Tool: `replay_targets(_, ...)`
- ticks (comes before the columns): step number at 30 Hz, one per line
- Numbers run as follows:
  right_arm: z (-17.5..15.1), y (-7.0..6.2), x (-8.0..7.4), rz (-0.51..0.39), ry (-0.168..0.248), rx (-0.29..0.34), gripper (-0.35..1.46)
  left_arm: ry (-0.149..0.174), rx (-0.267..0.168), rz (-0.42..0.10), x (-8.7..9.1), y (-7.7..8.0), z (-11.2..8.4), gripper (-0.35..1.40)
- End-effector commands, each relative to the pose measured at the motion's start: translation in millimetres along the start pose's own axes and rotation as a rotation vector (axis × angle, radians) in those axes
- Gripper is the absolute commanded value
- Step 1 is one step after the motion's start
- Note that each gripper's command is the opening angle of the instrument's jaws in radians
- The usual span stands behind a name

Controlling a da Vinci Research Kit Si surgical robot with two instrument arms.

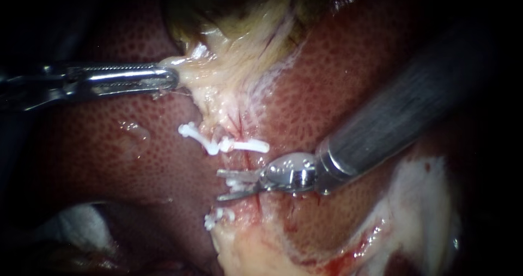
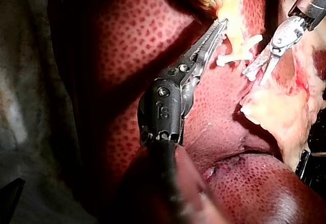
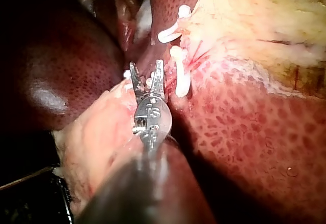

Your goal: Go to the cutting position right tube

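My right instrument (image 1: 220,184) comes in from the upper right, and its two thin blades stand open. They straddle a thin reddish tube (image 1: 243,161) that runs down from the gallbladder (image 1: 239,42). A small white clip (image 1: 235,184) lies in the gap between the blades. Above them, white clips (image 1: 226,144) cross the tube, and another clip (image 1: 217,218) sits below. My left instrument (image 1: 173,79) is shut on pale tissue at the gallbladder's lower end. The right wrist view shows the open blades (image 3: 146,76) beside a clip (image 3: 178,79). I cannot tell which tube is the right one.
Dark red speckled liver (image 1: 109,145) surrounds the tube on both sides. A pale, blood-streaked mass of tissue (image 1: 256,249) lies below the blades. In the left wrist view my left instrument (image 2: 220,26) points at the clips (image 2: 239,51), with the right instrument (image 2: 259,71) beyond.
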Motion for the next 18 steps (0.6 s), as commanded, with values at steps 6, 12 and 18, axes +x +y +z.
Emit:
replay_targets(6,-3.9,0.1,0.4,0.009,0.007,0.014,0.54,0.000,-0.001,0.000,0.0,0.0,-0.1,-0.35)
replay_targets(12,-7.4,0.2,0.3,0.051,0.019,0.035,0.89,0.000,-0.001,0.000,0.0,0.0,-0.1,-0.35)
replay_targets(18,-6.9,0.6,-0.5,0.095,0.022,0.061,0.96,0.000,-0.001,0.000,0.0,0.0,-0.1,-0.35)
